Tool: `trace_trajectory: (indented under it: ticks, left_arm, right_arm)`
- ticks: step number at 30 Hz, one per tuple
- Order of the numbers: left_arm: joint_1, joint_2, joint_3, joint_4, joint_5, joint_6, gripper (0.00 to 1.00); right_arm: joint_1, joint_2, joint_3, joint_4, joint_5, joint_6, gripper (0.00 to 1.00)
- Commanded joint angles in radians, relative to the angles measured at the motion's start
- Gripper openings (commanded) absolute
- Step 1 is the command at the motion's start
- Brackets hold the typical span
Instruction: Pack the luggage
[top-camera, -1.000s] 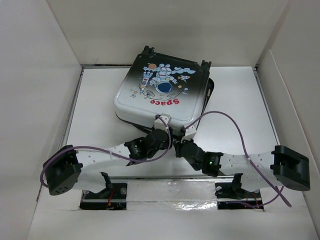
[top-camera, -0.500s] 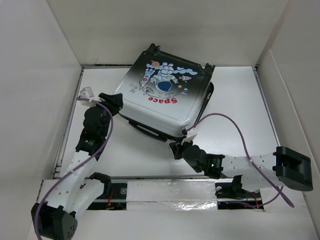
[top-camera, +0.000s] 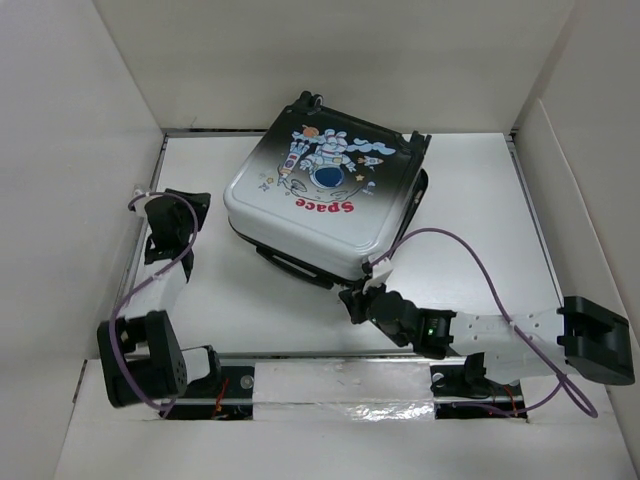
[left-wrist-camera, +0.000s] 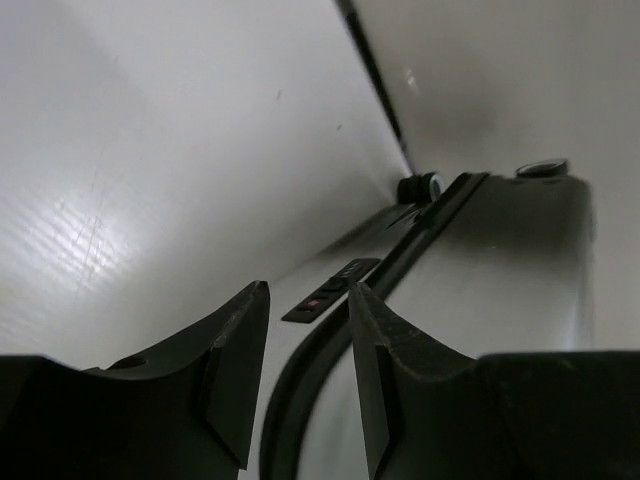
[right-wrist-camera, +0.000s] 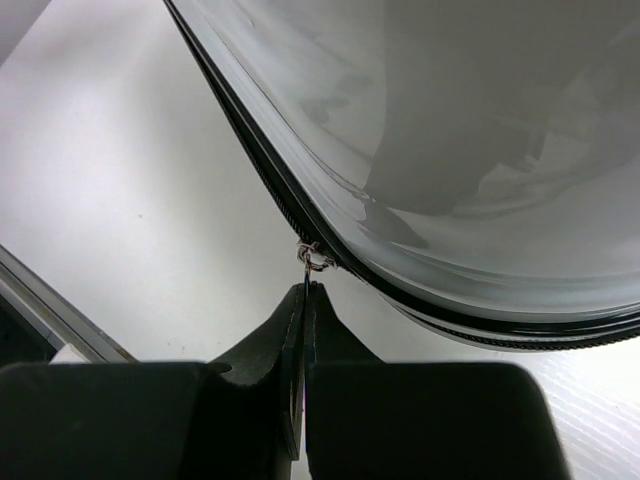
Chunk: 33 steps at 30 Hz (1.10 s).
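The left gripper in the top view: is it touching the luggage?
No, the left gripper hangs apart from the luggage, with a strip of bare table between them.

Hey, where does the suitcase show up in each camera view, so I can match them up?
Top external: the luggage sits at the centre, astronaut art up.
Left wrist: the luggage fills the right side, beyond the left gripper, jaws open.
Right wrist: its shell curves across the upper right, above the right gripper, jaws shut on the zipper pull.
Shared landmark: the black zipper seam round the shell.
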Motion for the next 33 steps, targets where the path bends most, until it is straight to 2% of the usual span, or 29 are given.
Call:
trace_trajectory:
  ticks: [1,7,11,17,18,21,24,27,29,33]
  left_arm:
    - [-0.014,0.091,0.028,0.108,0.108,-0.027,0.34]
    - [-0.146,0.134,0.025,0.157,0.071,0.002,0.33]
    - [-0.235,0.133,-0.010,0.198,0.046,0.013,0.32]
    - [-0.404,0.119,-0.099,0.267,-0.023,0.038,0.32]
    - [-0.404,0.117,-0.112,0.275,-0.021,0.039,0.32]
    - [-0.415,0.105,-0.162,0.304,-0.010,0.045,0.32]
    - [-0.406,0.062,-0.225,0.333,0.018,0.077,0.32]
    - [-0.371,0.018,-0.277,0.383,0.042,0.113,0.32]
    - [-0.370,-0.027,-0.299,0.363,0.002,0.128,0.32]
    - [-0.370,-0.050,-0.308,0.369,0.010,0.122,0.32]
  right_arm:
    - [0.033,-0.069,0.040,0.050,-0.060,-0.017,0.00]
    - [-0.007,-0.054,0.072,0.018,-0.102,-0.051,0.00]
    - [-0.016,0.009,0.167,0.009,-0.142,-0.109,0.00]
    - [-0.016,0.277,0.419,0.015,-0.279,-0.214,0.00]
    - [-0.016,0.320,0.518,0.007,-0.306,-0.224,0.00]
    - [-0.004,0.487,0.679,-0.055,-0.356,-0.284,0.00]
    - [0.007,0.654,0.940,-0.129,-0.398,-0.356,0.00]
    - [0.007,0.716,1.051,-0.149,-0.494,-0.401,0.00]
    - [0.007,0.767,1.162,-0.172,-0.554,-0.416,0.00]
    - [0.007,0.833,1.298,-0.196,-0.672,-0.403,0.00]
